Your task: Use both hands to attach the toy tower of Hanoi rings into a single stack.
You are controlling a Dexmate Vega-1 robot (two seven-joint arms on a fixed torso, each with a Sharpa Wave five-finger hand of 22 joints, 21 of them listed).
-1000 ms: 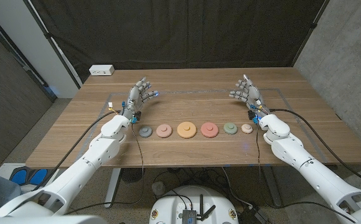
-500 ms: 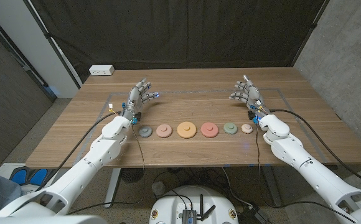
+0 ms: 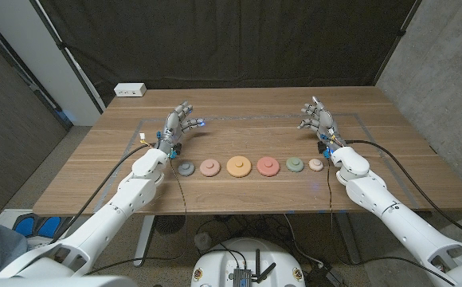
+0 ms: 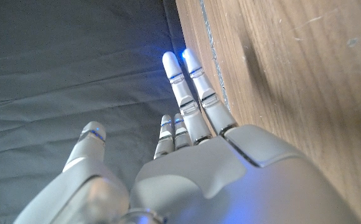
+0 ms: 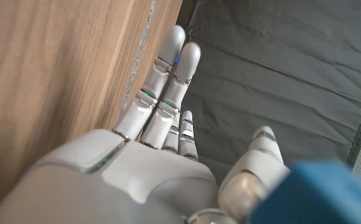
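Six round toy rings lie in a row on the wooden tabletop (image 3: pixel 95 171), none stacked on another. Taking the large orange ring (image 3: pixel 239 166) at the middle as landmark: to its left lie a smaller pink ring (image 3: pixel 209 167) and, beyond that, a small grey-blue ring (image 3: pixel 186 169). To its right lie a red ring with a raised centre (image 3: pixel 267 166), then a green ring (image 3: pixel 295 165), then a small pale pink ring (image 3: pixel 316 165).

The left hand (image 3: pixel 178 126) stands behind the grey-blue ring, released, fingers (image 4: pixel 187 93) spread and empty. The right hand (image 3: pixel 318 121) stands behind the pale pink ring, likewise released and holding nothing.

A white power strip (image 3: pixel 130 90) sits at the tabletop's far left corner, well behind the orange ring.
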